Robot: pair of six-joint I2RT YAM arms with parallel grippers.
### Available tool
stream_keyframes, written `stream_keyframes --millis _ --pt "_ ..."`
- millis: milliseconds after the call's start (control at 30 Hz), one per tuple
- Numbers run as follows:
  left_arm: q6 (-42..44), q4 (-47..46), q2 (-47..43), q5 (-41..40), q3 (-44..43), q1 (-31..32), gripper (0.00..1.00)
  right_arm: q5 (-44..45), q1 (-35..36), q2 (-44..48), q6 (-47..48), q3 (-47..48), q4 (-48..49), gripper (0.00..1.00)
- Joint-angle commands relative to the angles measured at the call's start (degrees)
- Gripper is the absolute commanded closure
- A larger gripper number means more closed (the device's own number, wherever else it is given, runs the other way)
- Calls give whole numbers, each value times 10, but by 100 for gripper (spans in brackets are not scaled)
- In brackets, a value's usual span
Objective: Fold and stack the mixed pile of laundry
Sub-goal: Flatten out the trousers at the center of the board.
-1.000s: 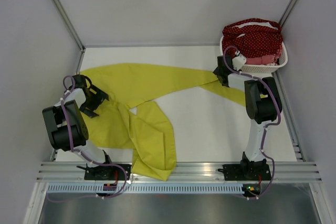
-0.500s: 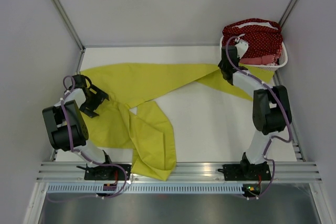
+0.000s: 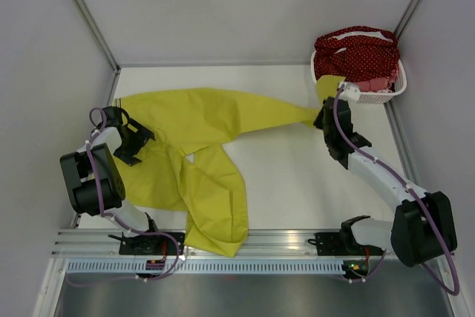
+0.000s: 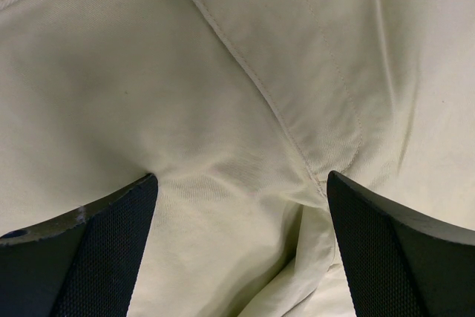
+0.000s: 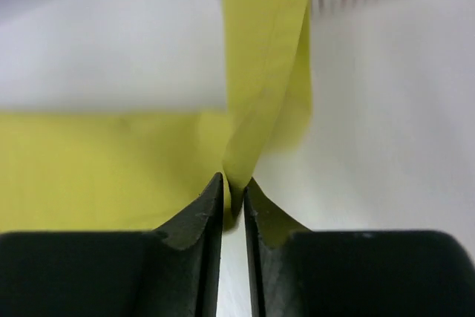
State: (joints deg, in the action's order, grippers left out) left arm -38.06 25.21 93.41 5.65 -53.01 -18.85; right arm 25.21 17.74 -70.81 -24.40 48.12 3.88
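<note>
A long yellow-green garment (image 3: pixel 200 120) lies spread across the table, bunched toward the near left edge. My right gripper (image 3: pixel 325 115) (image 5: pixel 234 183) is shut on a narrow fold of that garment (image 5: pixel 260 50) at its right end, just in front of the basket. The cloth's tip (image 3: pixel 327 87) runs up toward the basket. My left gripper (image 3: pixel 138 141) (image 4: pixel 241 180) stands wide open, pressed down over the garment's (image 4: pixel 237 94) left part, with a seam between its fingers. The rest of the laundry pile, with a dark red white-dotted cloth (image 3: pixel 356 53) and a pink piece (image 3: pixel 369 82), sits in the basket.
A white perforated basket (image 3: pixel 372 97) stands at the far right corner of the table. Grey walls and metal frame rails (image 3: pixel 252 239) border the white tabletop (image 3: pixel 297 183).
My right gripper has closed on the garment's right end and lifted it in front of the basket, its elbow swinging out right. The left arm has not moved.
</note>
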Motion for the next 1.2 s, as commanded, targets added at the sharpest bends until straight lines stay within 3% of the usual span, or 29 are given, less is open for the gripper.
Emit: stream_keyframes --millis 0,100,133,200,233,400,533,633,867,1167 --pt "9 -4 18 14 24 1 0 -80 10 -1 -105 -94 -134 77" --pt "9 -2 17 11 24 1 0 -44 33 42 -193 -125 -256 62" --pt "8 -2 17 10 24 1 0 -15 34 58 -221 -126 -311 51" --pt "8 -1 18 10 23 1 0 15 33 109 -237 -127 -356 25" --pt "8 -1 19 11 23 1 0 27 34 125 -233 -124 -373 2" --pt "7 -1 19 12 24 1 0 108 33 150 -147 -86 -339 2" --pt "7 -2 23 13 24 1 0 22 33 71 -17 -17 -202 2" --pt "7 -2 26 14 23 1 0 -36 33 -51 71 67 -172 2" --pt "9 -3 28 14 23 1 0 73 28 -343 103 298 -250 2" --pt "9 -4 39 17 20 1 0 92 -7 -462 110 380 -291 2"
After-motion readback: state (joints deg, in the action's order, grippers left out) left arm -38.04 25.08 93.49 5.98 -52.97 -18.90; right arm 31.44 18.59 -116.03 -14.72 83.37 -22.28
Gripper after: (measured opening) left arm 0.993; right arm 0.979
